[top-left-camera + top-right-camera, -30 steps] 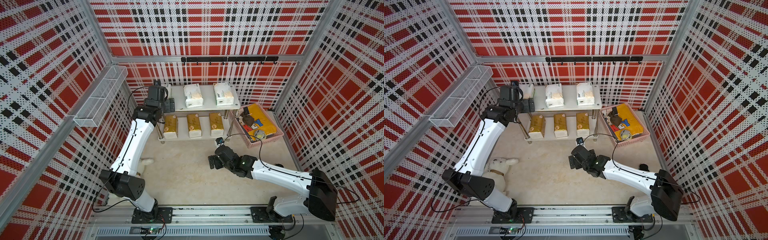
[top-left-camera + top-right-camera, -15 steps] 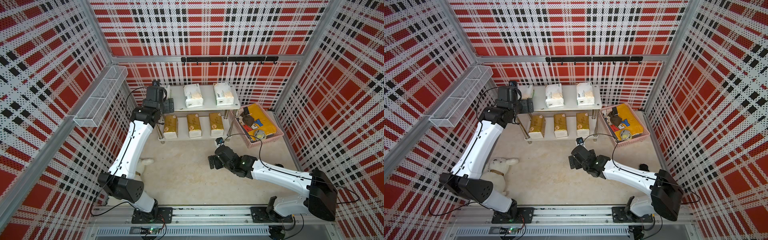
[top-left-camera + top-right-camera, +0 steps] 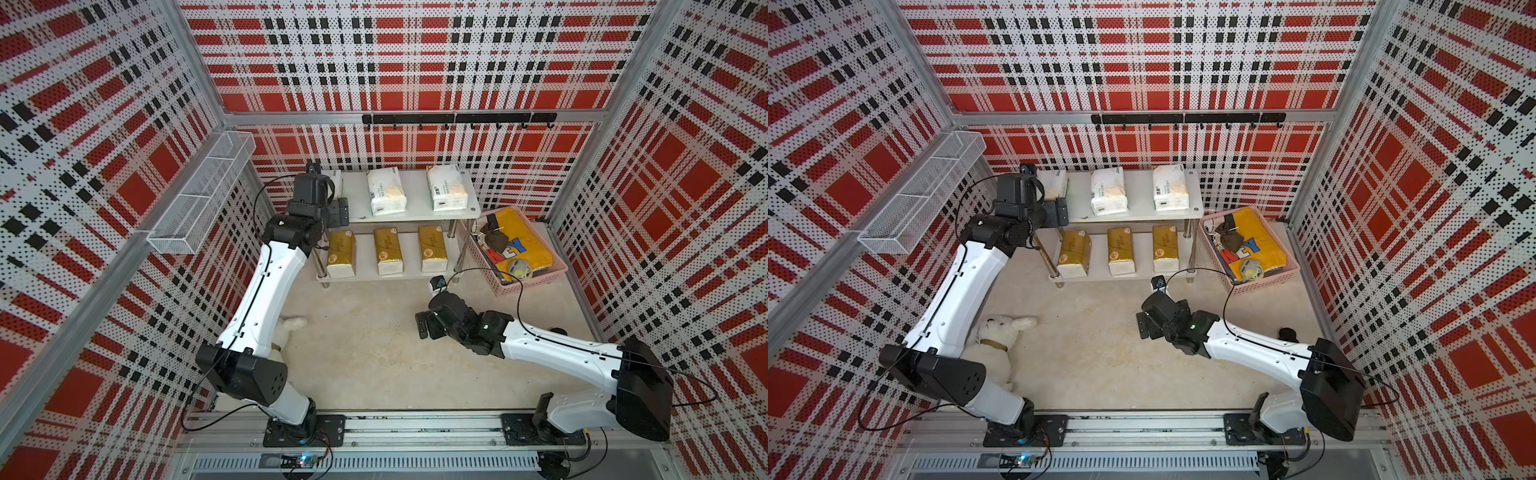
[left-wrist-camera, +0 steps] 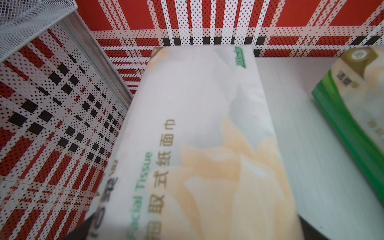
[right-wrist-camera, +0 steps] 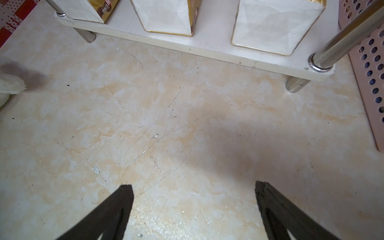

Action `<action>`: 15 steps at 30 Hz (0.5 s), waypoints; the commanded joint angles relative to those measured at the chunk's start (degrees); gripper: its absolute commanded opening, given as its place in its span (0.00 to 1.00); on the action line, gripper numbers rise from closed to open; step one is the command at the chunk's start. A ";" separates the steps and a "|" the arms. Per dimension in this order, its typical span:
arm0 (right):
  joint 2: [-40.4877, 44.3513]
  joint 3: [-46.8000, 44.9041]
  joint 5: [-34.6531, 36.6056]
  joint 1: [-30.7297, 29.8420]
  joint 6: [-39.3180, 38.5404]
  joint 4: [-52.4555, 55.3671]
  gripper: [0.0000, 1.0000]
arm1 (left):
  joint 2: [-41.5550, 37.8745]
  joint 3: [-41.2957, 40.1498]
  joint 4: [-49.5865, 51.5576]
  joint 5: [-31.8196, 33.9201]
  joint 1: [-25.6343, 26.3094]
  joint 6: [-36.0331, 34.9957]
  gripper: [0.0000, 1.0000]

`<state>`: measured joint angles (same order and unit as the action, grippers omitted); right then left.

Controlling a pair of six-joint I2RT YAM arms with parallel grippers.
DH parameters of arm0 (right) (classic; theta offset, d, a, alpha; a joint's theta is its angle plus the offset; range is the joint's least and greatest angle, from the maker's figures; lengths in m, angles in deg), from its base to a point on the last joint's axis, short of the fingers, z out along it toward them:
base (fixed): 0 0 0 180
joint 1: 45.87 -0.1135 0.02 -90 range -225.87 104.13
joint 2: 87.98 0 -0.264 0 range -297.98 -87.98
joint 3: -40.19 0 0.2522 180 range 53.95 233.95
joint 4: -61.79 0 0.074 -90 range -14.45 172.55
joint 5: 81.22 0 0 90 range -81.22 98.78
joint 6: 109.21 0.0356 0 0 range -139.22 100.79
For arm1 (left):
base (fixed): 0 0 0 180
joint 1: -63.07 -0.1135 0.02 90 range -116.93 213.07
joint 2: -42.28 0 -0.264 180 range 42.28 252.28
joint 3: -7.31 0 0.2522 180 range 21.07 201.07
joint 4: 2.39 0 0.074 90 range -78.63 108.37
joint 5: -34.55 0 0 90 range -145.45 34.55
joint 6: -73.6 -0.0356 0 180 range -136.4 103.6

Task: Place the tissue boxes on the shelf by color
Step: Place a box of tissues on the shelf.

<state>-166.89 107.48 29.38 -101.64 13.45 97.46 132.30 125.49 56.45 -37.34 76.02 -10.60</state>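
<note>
Left wrist: wht pack (image 4: 197,135) on shelf (image 4: 307,128)

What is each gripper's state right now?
Left gripper: astride a white tissue pack; open or gripping cannot be told.
Right gripper: open, empty.

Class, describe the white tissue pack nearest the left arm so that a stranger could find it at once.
Find the two-tier shelf against the back wall; white packs sit on its top board, gold packs below. The wanted pack is the end one of the white row, on the wire basket's side. Unlike its two neighbours, it is partly hidden behind the left arm's black wrist.
</note>
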 commanded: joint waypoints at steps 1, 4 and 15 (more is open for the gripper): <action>-0.54 1.31 0.36 -0.34 0.17 -0.82 1.00 | -1.02 -0.27 -1.94 -1.50 0.43 -0.75 0.97; -0.30 1.08 0.46 -0.39 0.20 -0.76 1.00 | -1.07 -0.52 -1.92 -1.19 0.45 -0.82 0.96; -0.14 1.11 0.51 -0.42 0.12 -0.82 1.00 | -2.20 -0.97 -1.66 0.78 0.49 -0.31 0.99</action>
<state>-166.93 107.48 29.38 -101.64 13.45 97.46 132.06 125.14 55.92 -37.17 76.29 -10.68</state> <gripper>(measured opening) 0.999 0.990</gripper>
